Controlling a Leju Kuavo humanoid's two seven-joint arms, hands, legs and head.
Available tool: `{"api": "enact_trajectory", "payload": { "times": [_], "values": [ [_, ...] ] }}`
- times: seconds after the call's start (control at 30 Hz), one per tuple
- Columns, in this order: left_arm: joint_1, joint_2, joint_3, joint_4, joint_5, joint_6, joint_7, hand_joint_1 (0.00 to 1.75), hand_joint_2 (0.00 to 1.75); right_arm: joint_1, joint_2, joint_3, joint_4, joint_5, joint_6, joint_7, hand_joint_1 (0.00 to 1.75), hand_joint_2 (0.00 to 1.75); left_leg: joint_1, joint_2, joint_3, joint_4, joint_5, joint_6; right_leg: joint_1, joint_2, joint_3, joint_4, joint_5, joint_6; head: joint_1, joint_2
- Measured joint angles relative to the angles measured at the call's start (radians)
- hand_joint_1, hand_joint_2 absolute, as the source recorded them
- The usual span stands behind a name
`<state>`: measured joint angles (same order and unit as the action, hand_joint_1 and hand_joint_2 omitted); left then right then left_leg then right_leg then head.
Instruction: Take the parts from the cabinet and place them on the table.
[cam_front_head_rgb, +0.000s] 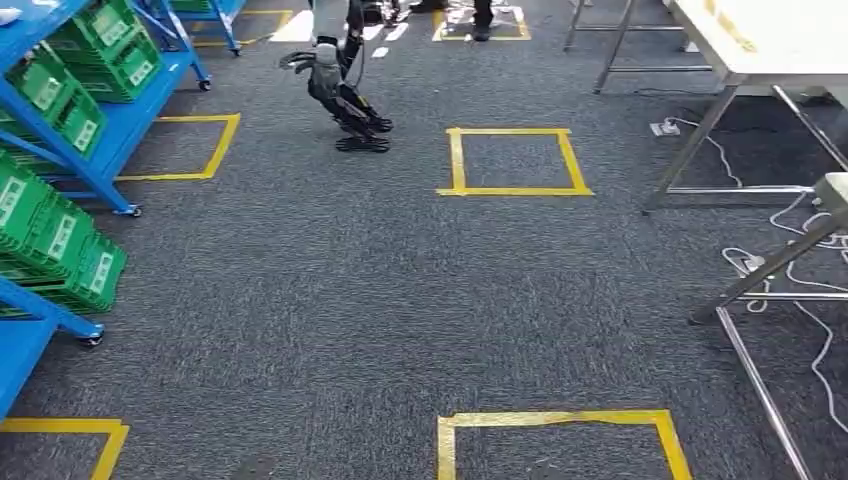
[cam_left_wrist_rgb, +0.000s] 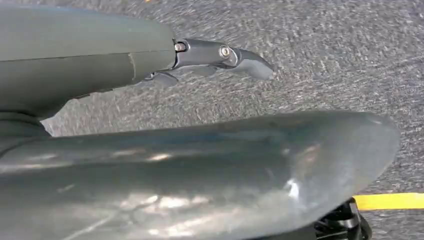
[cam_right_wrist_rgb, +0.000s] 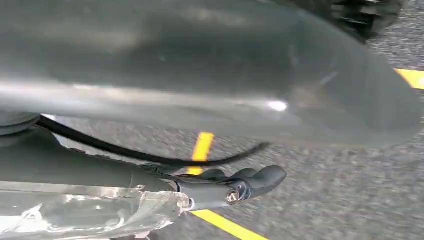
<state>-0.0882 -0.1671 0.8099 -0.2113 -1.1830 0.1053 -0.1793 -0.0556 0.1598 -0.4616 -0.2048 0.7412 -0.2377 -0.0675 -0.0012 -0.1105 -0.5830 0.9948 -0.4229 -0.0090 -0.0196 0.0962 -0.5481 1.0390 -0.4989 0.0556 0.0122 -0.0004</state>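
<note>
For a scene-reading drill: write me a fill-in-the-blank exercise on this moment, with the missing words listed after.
1. The bins on the blue racks are ____ in colour.
2. The squares marked on the carpet are outlined in ____ tape.
3. The white table stands on the ____ side of the head view.
4. In the right wrist view, the right forearm is wrapped in crinkled ____ plastic.

Missing words: green; yellow; right; clear

Your head view looks down from high onto grey carpet (cam_front_head_rgb: 330, 300), with blue racks (cam_front_head_rgb: 60, 150) at the frame's left and a table (cam_front_head_rgb: 760, 40) upper right. Both wrist views sit close behind their hands, facing that same carpet and its yellow tape (cam_left_wrist_rgb: 390, 201).
</note>
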Motion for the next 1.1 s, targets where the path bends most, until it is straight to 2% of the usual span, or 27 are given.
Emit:
{"api": "enact_trajectory", "payload": {
  "times": [0.13,0.17,0.2,0.23,0.27,0.3,0.33,0.37,0.4,0.43,0.47,0.5,0.53,0.57,0.63,0.67,0.7,0.73,0.77,0.8,0.83,0.87,0.9,0.97,1.0,1.03,1.1],
  "values": [
    [0.009,0.001,0.0,0.0,0.0,0.0,-0.001,0.0,0.0,-0.003,0.001,-0.001,0.002,0.002,-0.002,0.001,0.0,0.0,0.01,-0.037,-0.014,-0.009,0.017,-0.026,0.009,-0.032,0.001,-0.005,0.012,-0.027,-0.001,0.0],
    [0.011,0.001,0.001,0.0,0.0,-0.001,0.0,0.0,0.0,-0.002,0.002,-0.001,0.002,0.002,-0.002,0.001,0.0,0.0,0.011,-0.037,-0.017,-0.007,0.013,-0.027,0.003,-0.047,0.003,-0.012,0.017,-0.037,0.0,0.0],
    [0.013,0.0,0.001,0.0,-0.001,-0.001,0.0,0.0,0.0,-0.003,0.001,-0.001,0.002,0.003,-0.002,0.002,0.0,0.0,0.003,0.019,-0.026,0.014,-0.008,-0.029,0.005,-0.057,0.003,-0.013,0.019,-0.043,-0.007,0.0],
    [0.011,-0.001,0.001,0.0,-0.001,-0.001,0.0,0.0,0.0,-0.002,0.001,-0.001,0.002,0.004,-0.002,0.003,0.0,0.0,0.001,0.064,-0.058,0.08,-0.051,-0.034,0.008,-0.072,0.001,-0.014,0.02,-0.048,-0.016,0.0],
    [0.008,-0.001,0.0,0.0,-0.001,-0.001,0.0,0.0,0.0,0.001,0.001,-0.001,0.002,0.004,-0.002,0.004,0.0,0.0,0.002,0.086,-0.1,0.168,-0.094,-0.037,0.012,-0.09,-0.001,-0.014,0.019,-0.05,-0.016,0.0],
    [0.007,-0.001,0.0,0.0,-0.002,-0.001,0.0,0.0,0.0,0.004,0.0,-0.001,0.002,0.005,-0.002,0.006,0.0,0.0,0.002,0.095,-0.141,0.255,-0.13,-0.038,0.014,-0.109,-0.002,-0.014,0.018,-0.052,-0.015,0.0],
    [0.008,-0.001,0.0,0.0,-0.002,-0.002,0.0,0.0,0.0,0.005,-0.001,-0.001,0.002,0.005,-0.002,0.006,0.0,0.0,0.002,0.098,-0.166,0.31,-0.145,-0.038,0.015,-0.125,-0.003,-0.014,0.018,-0.053,-0.016,0.0],
    [0.01,-0.001,0.001,0.0,-0.002,-0.002,0.0,0.0,0.0,0.005,-0.001,-0.001,0.002,0.005,-0.002,0.006,0.0,0.0,0.002,0.098,-0.167,0.316,-0.136,-0.038,0.016,-0.139,-0.003,-0.014,0.018,-0.053,-0.016,0.0],
    [0.012,-0.001,0.001,0.0,-0.002,-0.003,0.0,0.0,0.0,0.004,-0.001,-0.001,0.002,0.005,-0.002,0.006,0.0,0.0,0.002,0.099,-0.146,0.279,-0.106,-0.036,0.016,-0.152,-0.003,-0.014,0.018,-0.053,-0.016,0.0],
    [0.013,-0.001,0.001,0.0,-0.002,-0.002,0.0,0.0,0.0,0.003,-0.001,-0.001,0.002,0.007,-0.002,0.006,0.0,0.0,0.001,0.106,-0.1,0.197,-0.062,-0.033,0.016,-0.166,-0.002,-0.014,0.017,-0.052,-0.016,0.0],
    [0.012,-0.001,0.001,0.0,-0.002,-0.002,0.0,0.0,0.0,0.001,-0.001,-0.001,0.002,0.008,-0.002,0.006,0.0,0.0,0.0,0.127,-0.048,0.108,-0.026,-0.03,0.016,-0.177,0.0,-0.014,0.016,-0.05,-0.016,0.0],
    [0.01,-0.001,0.001,0.0,-0.002,-0.001,-0.001,0.0,0.0,0.001,-0.001,-0.001,0.002,0.01,-0.002,0.006,0.0,0.0,-0.005,0.196,0.0,0.032,-0.006,-0.024,0.02,-0.185,0.004,-0.014,0.014,-0.047,-0.016,0.0],
    [0.005,-0.001,0.001,0.0,-0.004,0.0,-0.001,0.0,0.0,0.003,-0.001,-0.001,0.002,0.012,-0.002,0.006,0.0,0.0,-0.015,0.214,0.014,-0.008,-0.019,-0.022,0.028,-0.196,0.002,-0.007,0.006,-0.04,-0.019,0.0],
    [0.002,-0.001,0.001,0.0,-0.007,0.0,-0.001,0.0,0.0,0.002,-0.001,-0.001,0.002,0.013,-0.002,0.006,0.0,0.0,-0.012,0.196,0.008,-0.002,-0.016,-0.012,0.03,-0.206,0.005,-0.012,0.007,-0.036,-0.015,0.0],
    [0.005,0.0,0.0,0.0,-0.011,0.0,0.003,0.0,0.0,0.0,-0.001,-0.001,0.002,0.016,-0.002,0.006,0.0,0.0,-0.015,0.172,0.003,-0.003,-0.017,-0.004,0.028,-0.234,0.015,-0.018,0.005,-0.03,-0.013,0.0],
    [0.006,0.0,0.001,0.0,-0.012,0.0,0.005,0.0,0.0,-0.002,-0.001,-0.001,0.002,0.017,-0.002,0.006,0.0,0.0,-0.009,0.156,0.01,-0.01,-0.011,0.004,0.027,-0.238,0.018,-0.016,-0.001,-0.021,-0.017,0.0],
    [0.009,0.0,0.001,0.0,-0.013,0.001,0.006,0.0,0.0,-0.004,-0.001,-0.001,0.002,0.019,-0.002,0.005,0.0,0.0,-0.004,0.147,0.011,-0.012,-0.008,0.009,0.022,-0.173,0.01,0.003,-0.015,-0.013,-0.01,0.0],
    [0.007,0.001,0.001,0.0,-0.014,0.003,0.006,0.0,0.0,-0.004,-0.001,-0.001,0.002,0.021,-0.002,0.003,0.0,0.0,-0.003,0.137,0.01,-0.012,-0.006,0.016,0.019,-0.126,-0.012,0.054,-0.046,-0.01,-0.007,0.0],
    [0.002,0.001,0.001,0.0,-0.014,0.003,0.005,0.0,0.0,-0.002,-0.001,-0.001,0.002,0.022,-0.002,0.003,0.0,0.0,-0.002,0.122,0.008,-0.012,-0.005,0.02,0.019,-0.106,-0.047,0.132,-0.086,-0.008,-0.004,0.0],
    [0.0,0.0,0.001,0.0,-0.014,0.003,0.005,0.0,0.0,0.0,-0.001,-0.001,0.002,0.023,-0.002,0.003,0.0,0.0,-0.002,0.106,0.007,-0.011,-0.005,0.021,0.019,-0.1,-0.09,0.22,-0.125,-0.005,-0.003,0.0],
    [0.0,0.0,0.001,0.0,-0.014,0.003,0.005,0.0,0.0,0.003,-0.002,-0.001,0.002,0.023,-0.002,0.003,0.0,0.0,-0.002,0.088,0.007,-0.011,-0.005,0.021,0.019,-0.099,-0.127,0.29,-0.146,-0.005,-0.001,0.0],
    [0.001,0.001,0.001,0.0,-0.014,0.002,0.005,0.0,0.0,0.004,-0.002,-0.001,0.002,0.023,-0.002,0.003,0.0,0.0,-0.002,0.074,0.007,-0.011,-0.004,0.021,0.019,-0.098,-0.14,0.305,-0.139,-0.005,-0.001,0.0],
    [0.002,0.002,0.002,0.0,-0.014,0.002,0.005,0.0,0.0,0.004,-0.002,-0.001,0.002,0.024,-0.002,0.002,0.0,0.0,-0.002,0.058,0.008,-0.01,-0.004,0.02,0.018,-0.098,-0.13,0.273,-0.106,-0.005,-0.001,0.0],
    [0.0,0.0,0.002,0.0,-0.016,0.0,0.005,0.0,0.0,0.001,-0.002,-0.001,0.002,0.025,-0.002,0.001,0.0,0.0,0.002,0.028,0.01,-0.008,-0.003,0.015,0.012,-0.083,-0.057,0.112,-0.011,-0.004,-0.001,0.0],
    [-0.002,0.0,0.002,0.0,-0.018,-0.001,0.006,0.0,0.0,-0.001,-0.002,-0.001,0.002,0.028,-0.001,0.002,0.0,0.0,0.004,0.013,0.01,-0.005,-0.004,0.01,0.004,-0.041,-0.016,0.025,0.026,0.001,-0.001,0.0],
    [-0.005,0.0,0.002,0.0,-0.018,-0.001,0.006,0.0,0.0,-0.002,-0.001,-0.001,0.004,0.031,0.001,0.002,0.0,0.0,-0.001,0.002,0.003,0.004,-0.006,0.001,-0.001,0.003,-0.005,-0.005,0.008,-0.001,0.0,0.0],
    [-0.005,0.0,0.002,0.0,-0.018,-0.001,0.004,0.0,0.0,-0.007,-0.001,-0.001,0.003,0.034,0.001,0.002,0.0,0.0,0.004,-0.017,-0.006,-0.002,0.003,-0.011,0.004,-0.016,-0.005,-0.002,0.013,-0.017,-0.002,0.0]
  ]
}}
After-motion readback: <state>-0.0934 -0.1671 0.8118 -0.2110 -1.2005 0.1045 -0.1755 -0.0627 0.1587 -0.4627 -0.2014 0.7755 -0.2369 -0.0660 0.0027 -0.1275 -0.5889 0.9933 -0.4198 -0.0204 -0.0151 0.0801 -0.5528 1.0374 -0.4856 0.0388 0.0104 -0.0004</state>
